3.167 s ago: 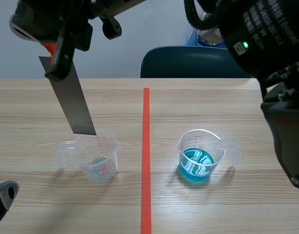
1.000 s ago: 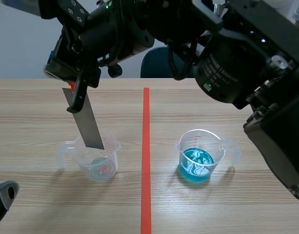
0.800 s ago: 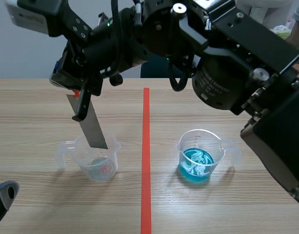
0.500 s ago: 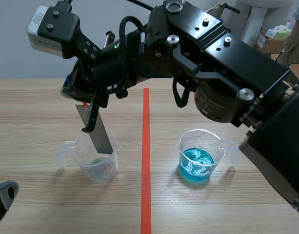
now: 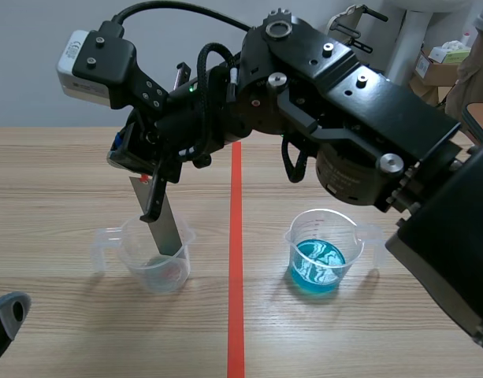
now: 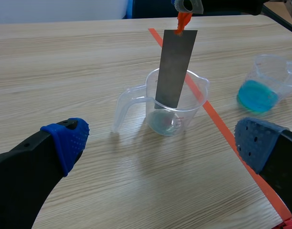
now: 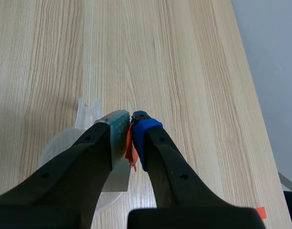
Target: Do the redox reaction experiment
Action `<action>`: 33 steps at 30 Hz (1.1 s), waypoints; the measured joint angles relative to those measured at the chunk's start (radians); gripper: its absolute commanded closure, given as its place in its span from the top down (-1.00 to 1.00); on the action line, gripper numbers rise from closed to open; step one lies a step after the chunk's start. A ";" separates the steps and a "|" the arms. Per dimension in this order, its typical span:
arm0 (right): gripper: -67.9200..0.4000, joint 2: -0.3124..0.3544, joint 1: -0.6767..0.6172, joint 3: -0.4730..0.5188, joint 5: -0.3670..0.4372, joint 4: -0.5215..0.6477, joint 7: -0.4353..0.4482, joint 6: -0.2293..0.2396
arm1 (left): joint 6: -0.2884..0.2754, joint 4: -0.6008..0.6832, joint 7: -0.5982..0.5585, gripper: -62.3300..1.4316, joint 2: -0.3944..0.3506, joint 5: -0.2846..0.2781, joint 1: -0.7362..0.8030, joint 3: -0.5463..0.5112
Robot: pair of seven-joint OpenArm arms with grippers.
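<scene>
Grey metal strip (image 5: 164,228) hangs nearly upright, slightly tilted, with its lower end dipped below the rim of a clear plastic measuring cup (image 5: 158,260) that stands on the wooden table (image 5: 60,169), on the left side of the orange-red tape line (image 5: 235,315). The right arm comes in from the right, reaches across the tape, and its right gripper (image 7: 131,126) is clamped on the top end of the strip, where a small orange tag (image 7: 130,148) shows between the blue and grey-green pads. From the left wrist view the strip's bottom edge sits inside the cup above a thin layer of pale liquid; whether it touches that liquid I cannot tell. The cup's handle points away from the tape. A second clear cup (image 5: 324,252), holding blue liquid (image 5: 316,266), stands on the other side of the tape, well apart from the first, with its handle turned away from the line. The left gripper (image 6: 160,143) is held well above the table near its near edge, fingers spread wide and holding nothing, with the first cup ahead of it between the two blue pads.
</scene>
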 measured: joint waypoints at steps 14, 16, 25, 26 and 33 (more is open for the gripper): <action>-0.04 0.000 -0.002 -0.122 0.065 0.001 0.014 0.000 | 0.000 0.000 0.000 1.00 0.000 0.000 0.000 0.000; 0.28 0.000 -0.002 -0.122 0.083 0.001 0.013 0.000 | 0.000 0.000 0.000 1.00 0.000 0.000 0.000 0.000; 1.00 0.000 -0.002 -0.122 0.190 0.001 0.009 0.000 | 0.000 0.000 0.000 1.00 0.000 0.000 0.000 0.000; 1.00 0.000 -0.002 -0.122 0.204 0.001 0.008 0.000 | 0.000 0.000 0.000 1.00 0.000 0.000 0.000 0.000; 1.00 0.000 -0.002 -0.122 0.260 0.001 0.007 0.000 | 0.000 0.000 0.000 1.00 0.000 0.000 0.000 0.000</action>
